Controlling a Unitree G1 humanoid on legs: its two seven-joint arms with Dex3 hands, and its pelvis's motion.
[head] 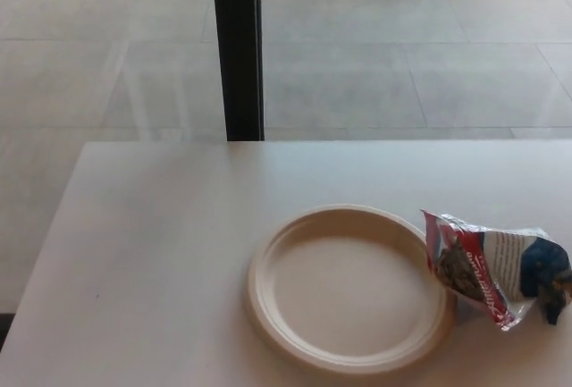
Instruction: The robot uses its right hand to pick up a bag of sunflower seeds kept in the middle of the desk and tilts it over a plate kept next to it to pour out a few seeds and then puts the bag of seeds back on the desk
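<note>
- The bag of seeds (487,266) lies crumpled on its side on the white desk (161,253), at the right of the view.
- Its open mouth faces the plate (349,351) and touches or overlaps the plate's right rim.
- Dark seeds show inside the bag's opening.
- The cream plate sits just left of the bag, and I see no seeds on it.
- Neither robot hand shows in the view, so I cannot tell whether either is released, clenched or grasping.
- Beyond the desk's far edge a dark post (238,47) stands on a pale tiled floor (402,56).
</note>
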